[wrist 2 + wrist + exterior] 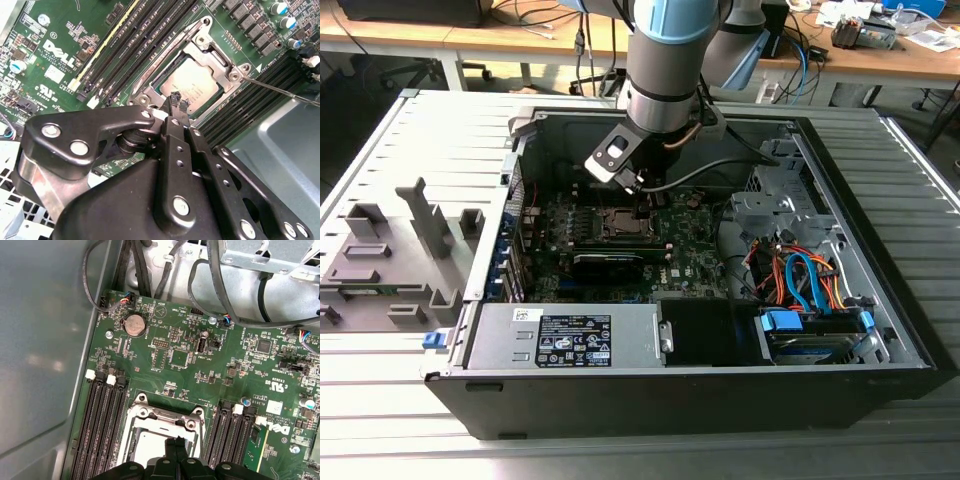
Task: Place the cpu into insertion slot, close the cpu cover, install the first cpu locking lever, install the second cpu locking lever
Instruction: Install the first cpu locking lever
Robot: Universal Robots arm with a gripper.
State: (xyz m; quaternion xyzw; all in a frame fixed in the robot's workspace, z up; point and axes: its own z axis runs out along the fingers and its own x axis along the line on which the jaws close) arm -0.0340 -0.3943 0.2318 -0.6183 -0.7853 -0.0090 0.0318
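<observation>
On either side of the cpu lie the memory slots point(125, 50). My claw point(178, 102) has its fingers pressed together, gripping nothing, tips at the cpu cover point(212, 57) edge (contact uncertain). The cpu point(192, 82) sits in the insertion slot point(162, 75), cover down. A thin lever point(280, 90) extends rightward.

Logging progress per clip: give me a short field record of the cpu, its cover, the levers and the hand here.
cpu: seated under the cover, metal top showing through its window
cpu cover: lowered over the chip
hand: shut, tips at the cover's edge
locking lever: one thin rod angling away from the socket corner
</observation>
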